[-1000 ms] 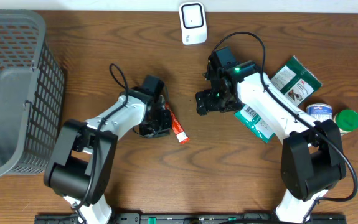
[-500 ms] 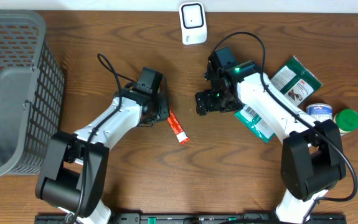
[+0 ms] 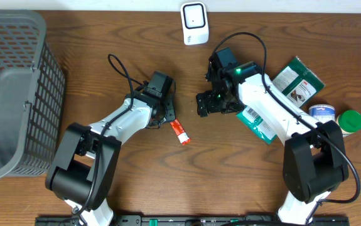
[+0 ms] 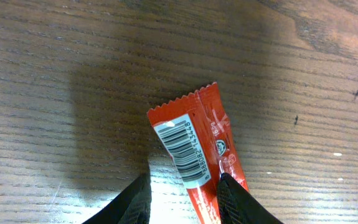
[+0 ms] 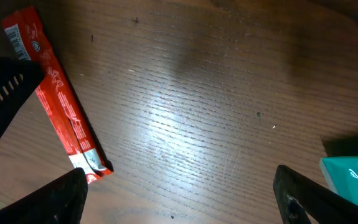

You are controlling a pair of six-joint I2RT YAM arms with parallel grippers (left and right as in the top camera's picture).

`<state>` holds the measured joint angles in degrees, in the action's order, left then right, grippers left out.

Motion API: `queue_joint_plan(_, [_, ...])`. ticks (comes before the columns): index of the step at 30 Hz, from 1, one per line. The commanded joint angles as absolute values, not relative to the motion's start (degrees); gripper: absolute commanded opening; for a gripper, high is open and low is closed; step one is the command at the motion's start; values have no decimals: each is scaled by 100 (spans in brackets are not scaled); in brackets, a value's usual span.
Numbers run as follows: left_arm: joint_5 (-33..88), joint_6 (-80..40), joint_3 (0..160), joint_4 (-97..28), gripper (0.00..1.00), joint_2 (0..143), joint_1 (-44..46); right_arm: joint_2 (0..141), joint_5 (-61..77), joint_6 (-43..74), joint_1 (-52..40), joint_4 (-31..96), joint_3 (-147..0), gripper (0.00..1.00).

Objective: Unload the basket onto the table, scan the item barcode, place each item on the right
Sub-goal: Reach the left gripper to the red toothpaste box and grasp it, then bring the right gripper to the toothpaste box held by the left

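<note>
A red snack packet [image 3: 180, 132] lies flat on the wooden table. Its white barcode label [image 4: 183, 146] faces up in the left wrist view. My left gripper [image 3: 166, 115] hovers over the packet's upper end with its jaws open. The packet [image 4: 205, 152] lies between the fingers, and the right fingertip [image 4: 228, 186] overlaps its edge. My right gripper [image 3: 206, 103] stands wide open over bare wood, a short way right of the packet [image 5: 60, 106]. A white scanner [image 3: 194, 23] stands at the table's far edge.
A grey mesh basket [image 3: 10, 94] fills the left side. A teal packet [image 3: 258, 122] lies under the right arm. A dark green packet [image 3: 298, 78], a small can [image 3: 323, 113] and a green lid [image 3: 350, 120] sit at the right.
My left gripper has opened over the red packet, which still rests on the table. The left wrist has shifted slightly away from the front edge. The right arm has stayed still.
</note>
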<state>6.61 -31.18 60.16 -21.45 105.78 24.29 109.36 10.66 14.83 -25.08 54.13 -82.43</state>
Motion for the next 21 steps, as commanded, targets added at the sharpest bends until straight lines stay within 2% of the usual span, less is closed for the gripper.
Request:
queue_joint_plan(1, [447, -3188, 6016, -2156, 38, 10868, 2458, 10908, 1039, 1448, -2561, 5402, -8243, 89])
queue_joint_plan(4, [447, -3225, 6016, -2158, 32, 10868, 2458, 10908, 1063, 1448, -2561, 5402, -8243, 86])
queue_joint_plan(8, [469, -3413, 6005, -2237, 32, 10868, 2460, 10908, 1063, 1389, -2587, 5404, -8243, 85])
queue_joint_plan(12, [462, -3487, 5922, -2235, 32, 10868, 2473, 10908, 1063, 731, -2786, 5435, -8243, 83])
queue_joint_plan(16, [462, -3485, 5920, -2215, 22, 10868, 2473, 10908, 1061, 543, -3109, 5439, -8241, 87])
queue_joint_plan(18, [440, -3483, 5920, -2215, 12, 10868, 2473, 10908, 1061, 543, -3282, 5437, -8226, 88])
queue_joint_plan(21, [349, -3485, 5920, -2211, 9, 10868, 2473, 10908, 1057, 504, -3592, 5223, -8084, 87])
